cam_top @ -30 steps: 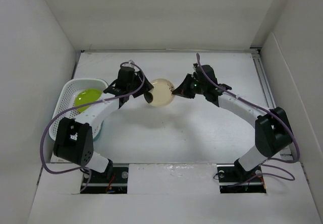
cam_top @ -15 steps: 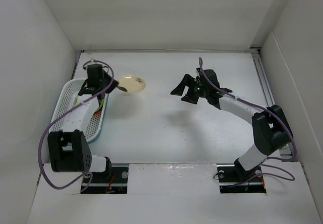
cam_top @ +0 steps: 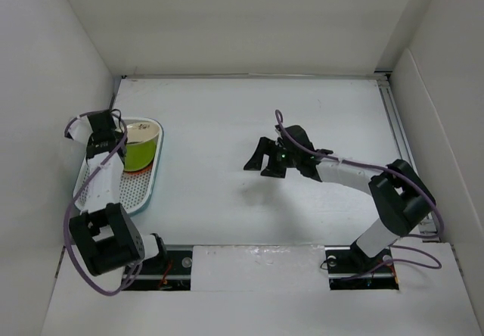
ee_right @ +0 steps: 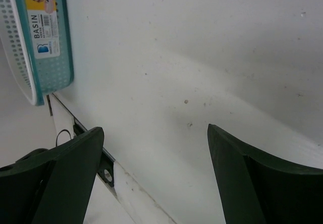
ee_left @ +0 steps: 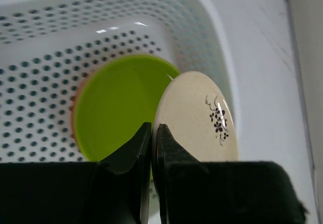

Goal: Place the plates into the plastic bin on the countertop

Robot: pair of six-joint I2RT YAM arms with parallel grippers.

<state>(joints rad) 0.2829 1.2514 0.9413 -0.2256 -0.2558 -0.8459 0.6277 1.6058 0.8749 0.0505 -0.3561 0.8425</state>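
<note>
upper plate point(ee_left: 194, 118) over lower plate point(ee_left: 116, 108) inside bin point(ee_left: 101, 12) (countertop's point(cam_top: 265, 207) left).

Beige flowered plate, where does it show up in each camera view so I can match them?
Top external: beige plate at left, over the plastic bin.
Left wrist: plate centre-right, tilted, its edge pinched in the left gripper.
Right wrist: not in it.
Shared landmark: the plastic bin, seen in all three.

The left arm point(cam_top: 98, 186) and right arm point(cam_top: 349, 173) share white tubular links and boxy black joint housings; a looping purple cable point(cam_top: 66, 234) trails along each. Black base plates point(cam_top: 178, 264) anchor them. The right gripper point(ee_right: 154, 133) has matte black, wedge-shaped fingers point(ee_right: 237, 183).
</note>
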